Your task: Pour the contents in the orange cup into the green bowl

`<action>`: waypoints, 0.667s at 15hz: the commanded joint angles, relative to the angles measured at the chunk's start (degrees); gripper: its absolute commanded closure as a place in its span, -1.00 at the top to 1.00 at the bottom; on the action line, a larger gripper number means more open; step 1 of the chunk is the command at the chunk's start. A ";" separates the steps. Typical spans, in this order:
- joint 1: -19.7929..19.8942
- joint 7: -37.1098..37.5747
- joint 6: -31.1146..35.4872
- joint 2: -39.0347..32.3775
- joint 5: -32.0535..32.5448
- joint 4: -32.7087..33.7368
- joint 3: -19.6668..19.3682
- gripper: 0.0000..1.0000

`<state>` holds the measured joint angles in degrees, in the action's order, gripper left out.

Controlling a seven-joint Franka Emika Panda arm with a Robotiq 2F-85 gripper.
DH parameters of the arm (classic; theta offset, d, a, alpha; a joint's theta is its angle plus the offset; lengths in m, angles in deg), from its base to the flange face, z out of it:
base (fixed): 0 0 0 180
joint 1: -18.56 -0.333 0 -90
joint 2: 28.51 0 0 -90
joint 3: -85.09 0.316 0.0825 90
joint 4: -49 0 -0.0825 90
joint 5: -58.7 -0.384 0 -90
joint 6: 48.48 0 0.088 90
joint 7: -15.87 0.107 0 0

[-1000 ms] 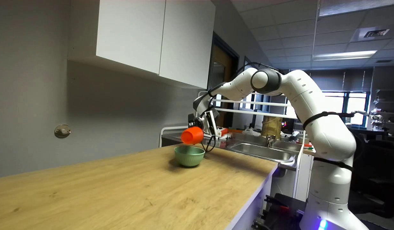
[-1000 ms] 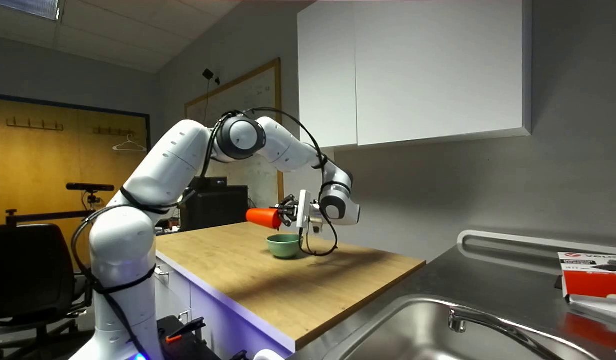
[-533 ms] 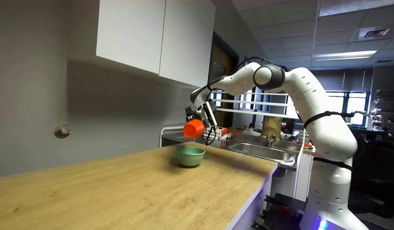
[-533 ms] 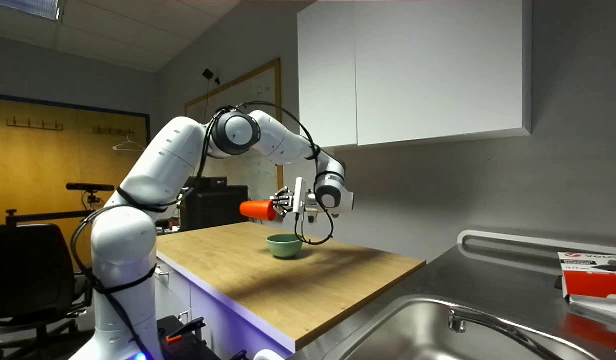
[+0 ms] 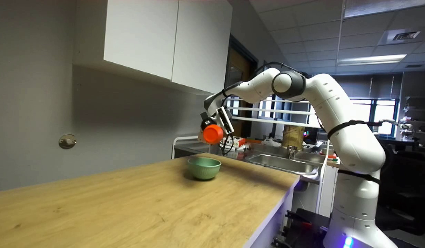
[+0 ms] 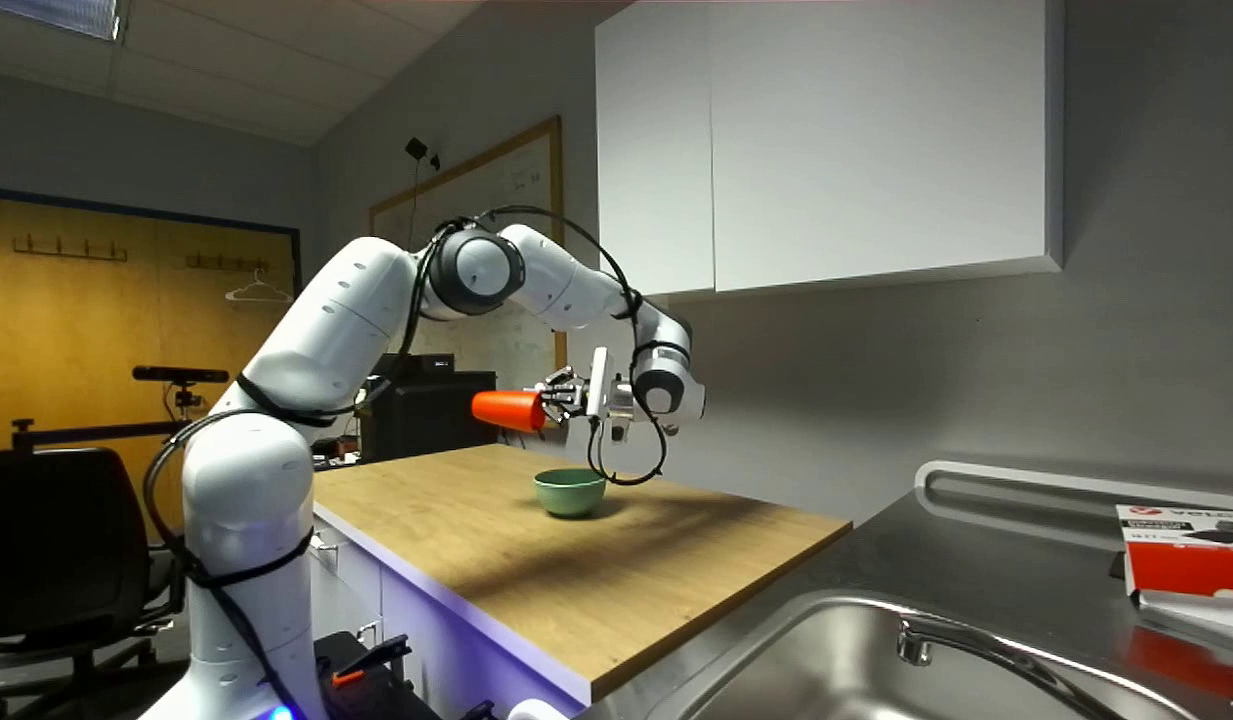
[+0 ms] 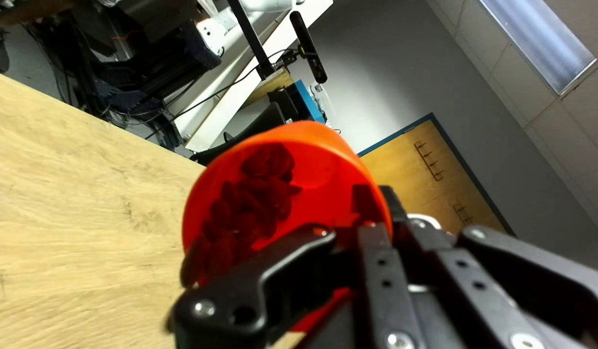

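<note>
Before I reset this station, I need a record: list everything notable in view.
Boxy wall cabinet: one, white, overhead
Flat wooden counter: one, light brown, underneath
Round bowl: one, green, on the counter
Tapered plastic cup: one, orange-red, sideways above the counter
Small pieces: several, dark, inside the cup
Steel sink: one, silver, beside the counter
Curved faucet: one, silver, over the sink
Printed cardboard box: one, red-and-white, by the sink
Framed whiteboard: one, white, in the background
Metal gripper: one, black, holding the cup
Jointed robot arm: one, white, above the counter
</note>
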<state>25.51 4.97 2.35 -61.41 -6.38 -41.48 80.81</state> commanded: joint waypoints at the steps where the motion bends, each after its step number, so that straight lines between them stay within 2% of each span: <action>1: 0.45 3.76 -2.54 -2.91 -1.34 3.90 0.59 -0.98; 10: 1.58 16.21 -2.64 -10.14 -10.32 12.38 1.12 -0.98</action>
<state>25.87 15.00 1.35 -68.67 -13.43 -34.68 80.82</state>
